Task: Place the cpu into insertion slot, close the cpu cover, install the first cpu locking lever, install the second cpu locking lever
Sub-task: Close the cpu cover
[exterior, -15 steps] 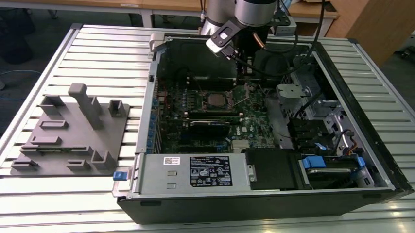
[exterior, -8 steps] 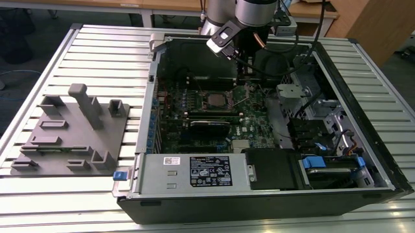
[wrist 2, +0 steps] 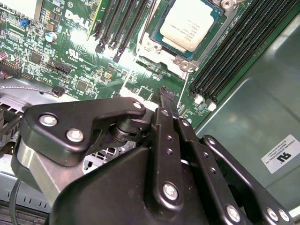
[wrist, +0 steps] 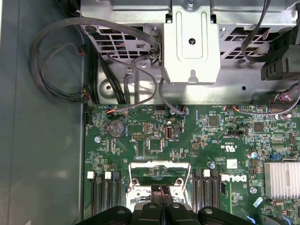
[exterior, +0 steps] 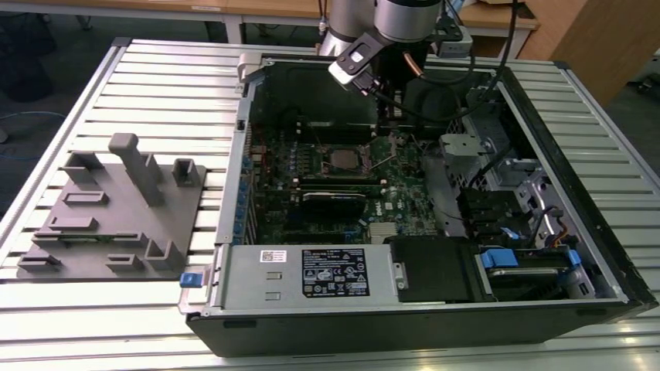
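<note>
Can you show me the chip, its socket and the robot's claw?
cpu [wrist 2: 190,26], second wrist view, middle of its silver face.
insertion slot [wrist 2: 159,49], second wrist view, silvery rim beside the cpu.
gripper [wrist: 162,189], first wrist view, between its fingertips.

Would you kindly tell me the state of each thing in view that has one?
cpu: seated in the insertion slot, metal face up.
cpu cover: looks swung open, off the cpu.
gripper: shut, holding nothing, over the circuit board by the slot.
computer case: lying on its side, open.
</note>
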You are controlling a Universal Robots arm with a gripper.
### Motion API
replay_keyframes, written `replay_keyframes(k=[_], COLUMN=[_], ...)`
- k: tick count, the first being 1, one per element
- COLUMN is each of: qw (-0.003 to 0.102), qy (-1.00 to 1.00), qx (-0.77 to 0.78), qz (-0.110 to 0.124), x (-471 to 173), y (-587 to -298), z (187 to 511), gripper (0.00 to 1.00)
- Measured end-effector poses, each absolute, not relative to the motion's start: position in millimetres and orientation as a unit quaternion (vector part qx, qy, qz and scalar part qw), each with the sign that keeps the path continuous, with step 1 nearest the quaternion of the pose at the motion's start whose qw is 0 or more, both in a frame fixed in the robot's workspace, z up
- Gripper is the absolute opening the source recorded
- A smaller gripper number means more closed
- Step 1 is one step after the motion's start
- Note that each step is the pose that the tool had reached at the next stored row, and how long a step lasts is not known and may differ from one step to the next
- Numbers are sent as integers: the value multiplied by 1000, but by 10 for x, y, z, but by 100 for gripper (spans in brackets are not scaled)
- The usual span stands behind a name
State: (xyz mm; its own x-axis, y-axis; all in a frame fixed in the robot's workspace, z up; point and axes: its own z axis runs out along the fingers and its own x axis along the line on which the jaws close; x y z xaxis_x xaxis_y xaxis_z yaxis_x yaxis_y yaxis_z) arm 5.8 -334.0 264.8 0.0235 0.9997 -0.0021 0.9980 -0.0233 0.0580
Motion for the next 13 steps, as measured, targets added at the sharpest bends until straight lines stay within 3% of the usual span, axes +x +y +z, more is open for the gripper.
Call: replay_keyframes(k=[13], qw=[21], qy=[698], qx=[715], qz=[20], x=[243], y=[-3341], z=[2640], gripper=[10])
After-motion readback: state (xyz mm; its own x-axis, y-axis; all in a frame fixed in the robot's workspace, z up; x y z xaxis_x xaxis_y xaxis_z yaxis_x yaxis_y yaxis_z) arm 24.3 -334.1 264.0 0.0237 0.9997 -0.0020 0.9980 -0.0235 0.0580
